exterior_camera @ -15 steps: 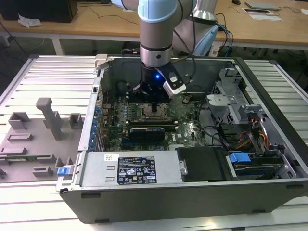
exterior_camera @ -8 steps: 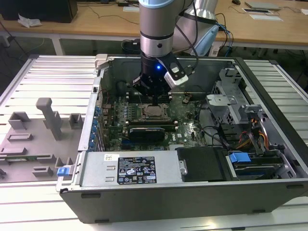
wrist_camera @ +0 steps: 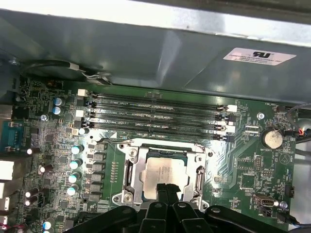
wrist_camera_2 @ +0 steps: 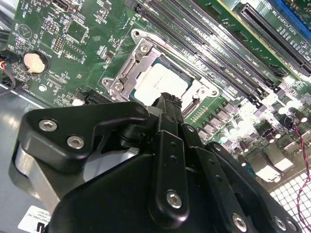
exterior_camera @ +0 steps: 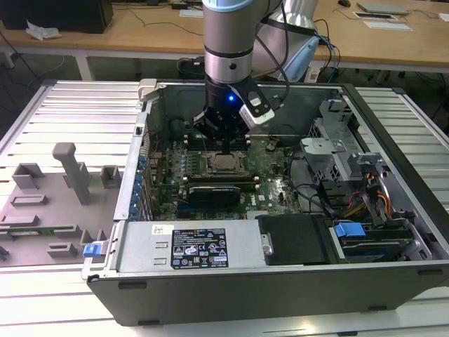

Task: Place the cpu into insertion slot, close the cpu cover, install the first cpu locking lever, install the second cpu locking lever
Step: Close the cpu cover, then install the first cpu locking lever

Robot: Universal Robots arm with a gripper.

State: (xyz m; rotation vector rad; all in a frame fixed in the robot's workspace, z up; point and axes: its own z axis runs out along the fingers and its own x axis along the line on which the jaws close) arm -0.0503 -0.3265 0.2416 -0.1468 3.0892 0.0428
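Observation:
The cpu [wrist_camera: 163, 172] lies flat in the insertion slot [wrist_camera: 165, 152] on the green motherboard, silvery top up. The cpu cover [wrist_camera: 130, 167] is down around it, and the chip shows through its square window. My gripper [wrist_camera: 167, 190] hangs just above the chip's near edge with its black fingertips pressed together and nothing between them. In the second wrist view the gripper [wrist_camera_2: 167, 99] points at the cpu [wrist_camera_2: 155, 80] inside the cover [wrist_camera_2: 127, 68]. In the exterior view the gripper [exterior_camera: 223, 144] reaches down into the open computer case over the cpu [exterior_camera: 226, 165].
Long black memory slots [wrist_camera: 155, 114] run beside the socket, with the case wall [wrist_camera: 160, 53] beyond them. A black card [exterior_camera: 214, 191] stands on the board next to the socket. Drive cages and cables [exterior_camera: 351, 175] fill the exterior view's right. A grey fixture plate [exterior_camera: 56, 203] lies on its left.

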